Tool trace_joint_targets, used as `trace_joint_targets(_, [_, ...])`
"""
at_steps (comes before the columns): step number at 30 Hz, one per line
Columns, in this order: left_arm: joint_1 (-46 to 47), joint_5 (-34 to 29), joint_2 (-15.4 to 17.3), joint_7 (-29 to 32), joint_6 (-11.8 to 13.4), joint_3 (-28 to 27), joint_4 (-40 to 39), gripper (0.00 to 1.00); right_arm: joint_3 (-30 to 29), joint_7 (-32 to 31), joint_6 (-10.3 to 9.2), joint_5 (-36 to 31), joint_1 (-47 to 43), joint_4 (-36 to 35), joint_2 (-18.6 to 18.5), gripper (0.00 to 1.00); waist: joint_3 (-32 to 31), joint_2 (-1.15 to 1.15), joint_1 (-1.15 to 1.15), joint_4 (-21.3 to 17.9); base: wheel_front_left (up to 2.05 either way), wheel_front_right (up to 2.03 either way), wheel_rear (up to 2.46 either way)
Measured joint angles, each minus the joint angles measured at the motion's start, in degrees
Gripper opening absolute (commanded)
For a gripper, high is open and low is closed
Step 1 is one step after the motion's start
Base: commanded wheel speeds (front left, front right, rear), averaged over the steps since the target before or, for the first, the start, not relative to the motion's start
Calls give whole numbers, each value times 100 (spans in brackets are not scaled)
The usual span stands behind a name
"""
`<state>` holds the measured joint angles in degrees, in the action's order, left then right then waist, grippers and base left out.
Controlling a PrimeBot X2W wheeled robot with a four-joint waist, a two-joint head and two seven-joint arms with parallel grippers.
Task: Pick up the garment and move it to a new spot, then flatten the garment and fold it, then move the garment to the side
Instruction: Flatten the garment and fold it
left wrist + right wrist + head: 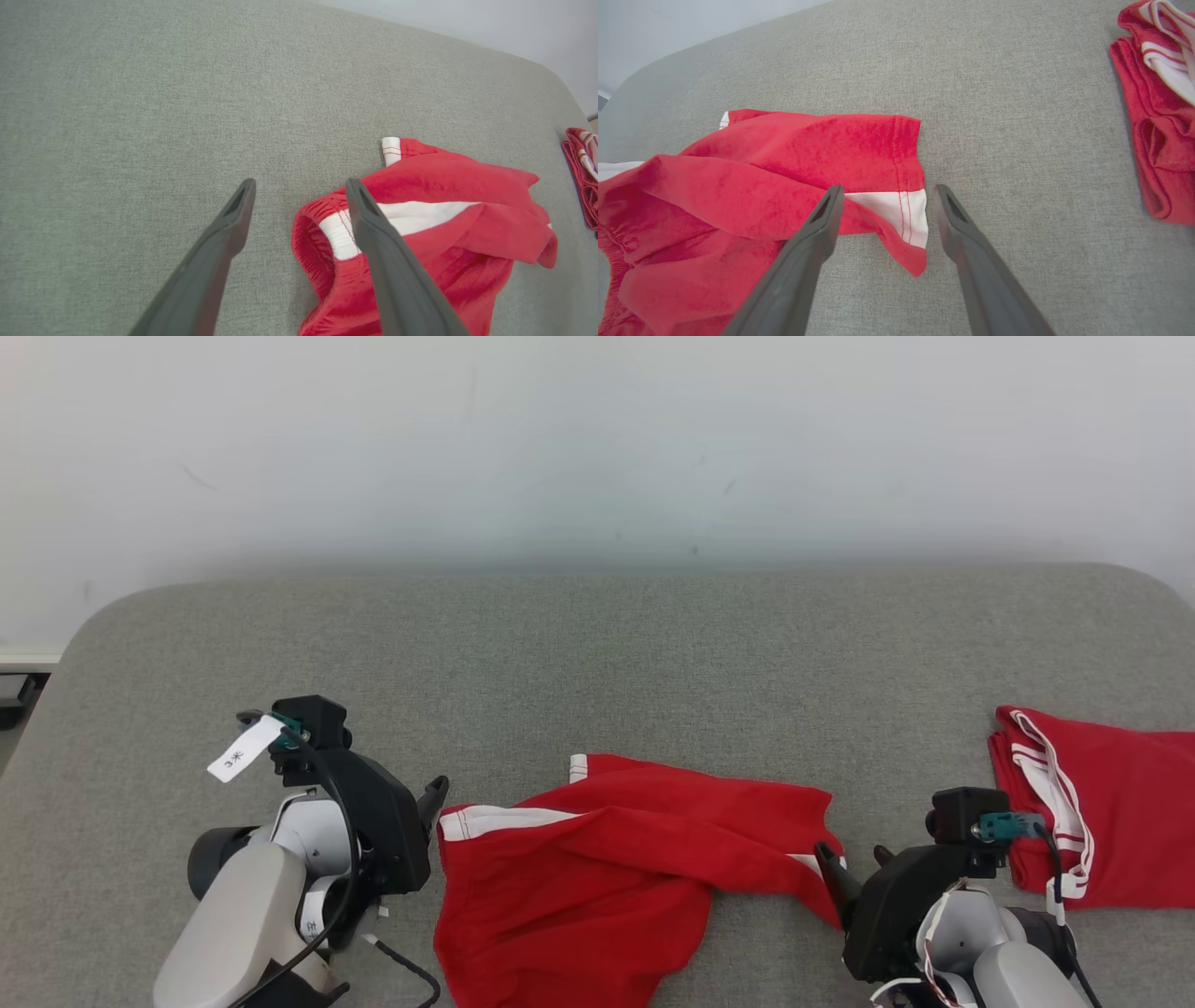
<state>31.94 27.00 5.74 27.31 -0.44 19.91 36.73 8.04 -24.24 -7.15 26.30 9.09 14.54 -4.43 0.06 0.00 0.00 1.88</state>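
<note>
On the grey surface (pixel 597 653) below a pale wall (pixel 597 448), left gripper (pixel 300 184) and right gripper (pixel 888 189) fingers stand spread beside the garment (pixel 597 868).

On the padded surface (pixel 597 644), the garment (pixel 597 877) lies left of a second garment (pixel 1130 803).

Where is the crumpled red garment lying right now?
In the head view the red garment lies at the near middle of the grey surface, between the left hand and right hand; another red cloth lies farther right.
</note>
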Motion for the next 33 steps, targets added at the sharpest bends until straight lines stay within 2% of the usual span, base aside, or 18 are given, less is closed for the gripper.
trace_joint_targets(15, [-58,23,-21,402,-24,126,85,100,-188,-155,0,-321,-11,29,52,100,173,0,0,-37,0,0,0])
trace_joint_targets(16, [-58,24,-21,435,-60,140,92,94,-187,-169,0,-322,9,45,56,100,187,0,0,-38,0,0,0])
trace_joint_targets(17, [-58,24,-24,450,-59,148,99,74,-186,-201,0,-322,35,60,60,100,197,0,1,-37,0,0,0])
trace_joint_targets(19, [-58,24,-25,505,-60,168,94,49,-182,-241,0,-333,86,56,67,100,220,0,0,-34,0,0,0])
trace_joint_targets(20, [-58,25,-27,512,-63,169,96,45,-166,-252,0,-346,105,64,68,100,233,0,0,-30,0,0,0])
trace_joint_targets(25, [-57,27,-31,623,-116,215,45,41,-55,-357,0,-374,94,49,92,100,274,0,1,7,0,0,0])
trace_joint_targets(28, [-58,69,-23,678,-160,219,-47,44,-43,-408,0,-379,95,41,91,100,282,0,1,43,0,0,0])
trace_joint_targets(29, [-58,79,-16,687,-162,209,-83,53,-42,-408,0,-380,94,22,92,100,281,0,0,51,0,0,0])
trace_joint_targets(31, [-53,79,-12,697,-160,199,-147,100,-73,-407,0,-381,95,-5,94,100,268,0,0,67,0,0,0])
trace_joint_targets(33, [-52,79,-8,702,-159,193,-234,100,-108,-408,0,-396,94,-20,90,100,240,0,0,85,0,0,0])
